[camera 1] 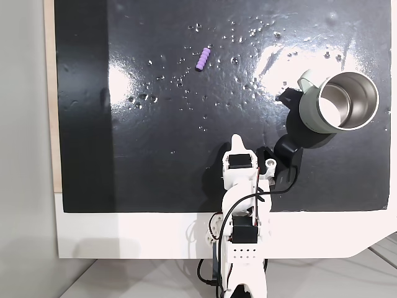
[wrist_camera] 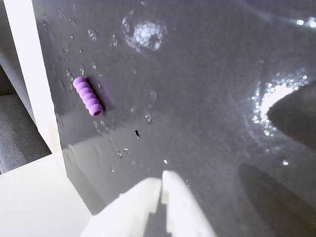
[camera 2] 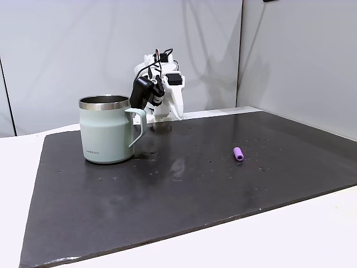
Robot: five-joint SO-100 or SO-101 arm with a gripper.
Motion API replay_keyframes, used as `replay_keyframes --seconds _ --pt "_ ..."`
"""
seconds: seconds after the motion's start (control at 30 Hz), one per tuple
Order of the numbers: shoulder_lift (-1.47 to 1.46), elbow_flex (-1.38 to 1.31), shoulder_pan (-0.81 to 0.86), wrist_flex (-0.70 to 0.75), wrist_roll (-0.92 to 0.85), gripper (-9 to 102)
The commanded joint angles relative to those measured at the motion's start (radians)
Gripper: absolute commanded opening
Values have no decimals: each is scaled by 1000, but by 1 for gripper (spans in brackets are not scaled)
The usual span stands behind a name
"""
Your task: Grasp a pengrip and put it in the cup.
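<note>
Up and left of your closed white gripper (wrist_camera: 163, 181) in the wrist view, the tiny ribbed purple rubber pengrip (wrist_camera: 89, 96) is lying on the glossy black mat (wrist_camera: 207, 74), well apart.

I see the pengrip (camera 1: 203, 59) in light purple with ribbed rings, on the glossy black mat (camera 1: 186, 155). Right of it in a fixed view, the cup (camera 1: 335, 102) is pale grey-green with shiny steel inside. My gripper (wrist_camera: 162, 183) is white.
</note>
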Motion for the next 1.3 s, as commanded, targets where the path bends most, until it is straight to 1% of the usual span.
replay_keyframes --seconds 0.0,0.3,0.43,0.6,0.8,0.93,1.13,1.27 --pt "8 -6 -6 -35 6 0" --pt "8 -8 3 -35 2 0" --pt "8 -48 31 -20 -61 0" --pt "-15 -190 5 43 -150 0" --pt "-342 -517 -67 106 -173 0" --pt "-494 -672 -92 112 -238 0" --pt "-793 -904 -60 104 -365 0" --pt "-989 -1049 -34 74 -451 0"
